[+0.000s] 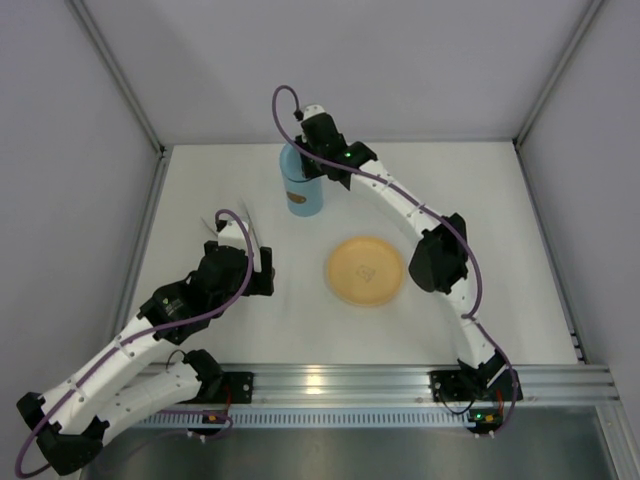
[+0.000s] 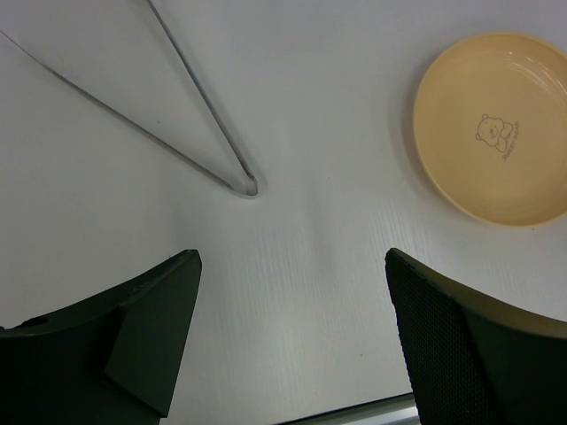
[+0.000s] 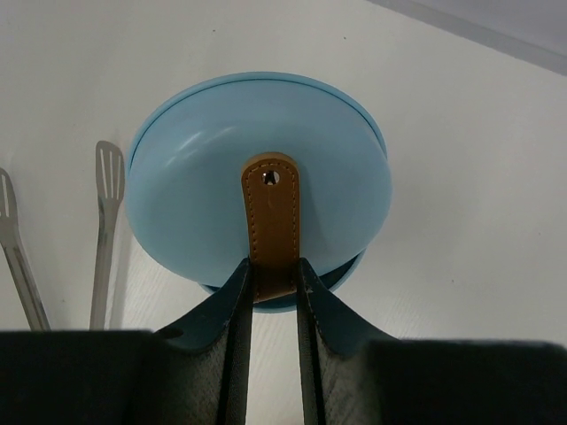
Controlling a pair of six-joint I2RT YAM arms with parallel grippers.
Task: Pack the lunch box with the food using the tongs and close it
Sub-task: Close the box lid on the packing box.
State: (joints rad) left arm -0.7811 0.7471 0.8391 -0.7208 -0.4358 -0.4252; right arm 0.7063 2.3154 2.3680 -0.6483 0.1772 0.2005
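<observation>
Light blue lunch box (image 1: 301, 195) upright at the far middle of the white table (image 1: 490, 220), lid (image 3: 195, 186) over its mouth, tub rim peeking out under the lid's near edge. Brown strap (image 3: 271, 212) on the lid pinched between the closed fingers of the right gripper (image 3: 271, 274). Silvery tongs (image 2: 247, 185) flat on the table to the left of the box, untouched. Left gripper (image 2: 292, 266) above bare table near the tongs' joined end, jaws spread wide, holding nothing. Yellow-orange plate (image 2: 461, 150) with a small bear drawing nearer the arms, apart from the box.
</observation>
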